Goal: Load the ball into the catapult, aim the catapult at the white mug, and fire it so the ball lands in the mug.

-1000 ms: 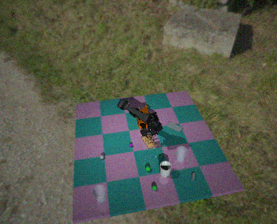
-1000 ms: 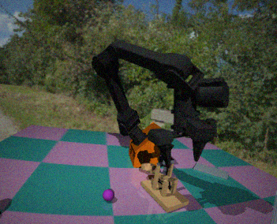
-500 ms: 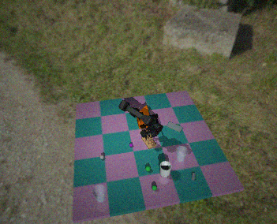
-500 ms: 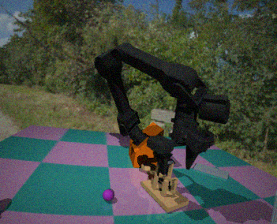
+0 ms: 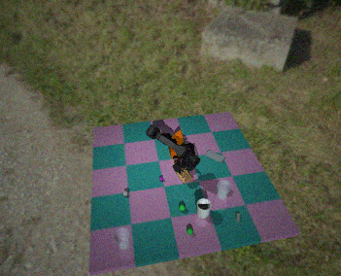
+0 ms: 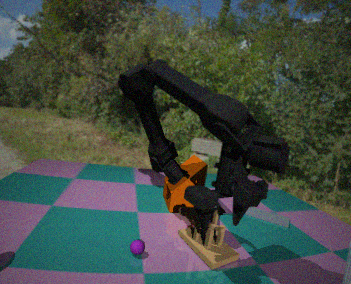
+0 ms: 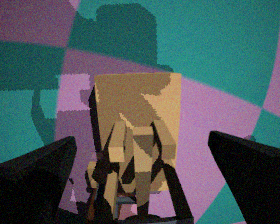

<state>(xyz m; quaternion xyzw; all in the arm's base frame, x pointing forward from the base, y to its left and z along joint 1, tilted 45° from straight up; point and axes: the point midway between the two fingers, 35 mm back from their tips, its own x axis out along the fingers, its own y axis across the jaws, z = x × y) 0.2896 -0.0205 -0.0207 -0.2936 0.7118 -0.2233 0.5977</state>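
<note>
Wooden, the catapult (image 5: pixel 185 176) (image 6: pixel 211 252) (image 7: pixel 133 95) sits inward from the bench's edges, under your spread, empty pincer (image 6: pixel 221 207) (image 7: pixel 144 141). You appear to be lining up on it, probably to aim. Lower squarely around its frame before closing. The white mug (image 5: pixel 203 209) stands nearer the bench's lower edge in the top view.

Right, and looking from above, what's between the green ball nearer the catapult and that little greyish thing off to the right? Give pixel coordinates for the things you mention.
The white mug (image 5: pixel 203 209) stands between the green ball (image 5: pixel 182 207) and the little greyish thing (image 5: pixel 238 217), as the top view shows.
</note>
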